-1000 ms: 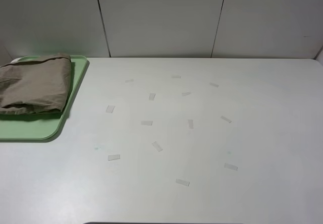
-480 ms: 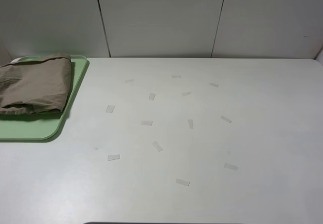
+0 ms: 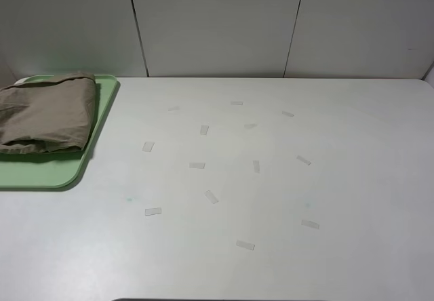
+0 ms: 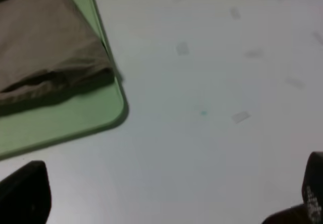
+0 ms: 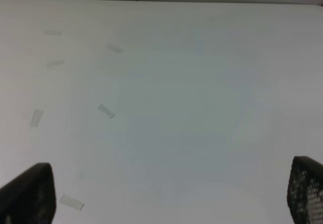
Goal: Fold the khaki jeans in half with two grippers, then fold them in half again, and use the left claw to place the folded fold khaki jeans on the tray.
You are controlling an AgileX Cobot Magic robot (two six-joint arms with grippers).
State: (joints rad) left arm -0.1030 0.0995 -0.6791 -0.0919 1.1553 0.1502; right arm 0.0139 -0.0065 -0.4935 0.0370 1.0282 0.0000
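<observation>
Nothing on the table has moved: folded khaki jeans [image 3: 46,112] overhang the frame-cropped tray [image 3: 51,170]; both grippers gape wide, empty.

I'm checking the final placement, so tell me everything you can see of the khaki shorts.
The khaki shorts are a tan cloth that looks like cotton, folded into a thick, soft-edged bundle with stacked layers showing at the near edge. They lie flat on the pale green tray at the table's far left, covering its rear part and leaving a green strip bare in front. The frame edge cuts off their left side. Only the tray touches them; no jaws are near.
</observation>
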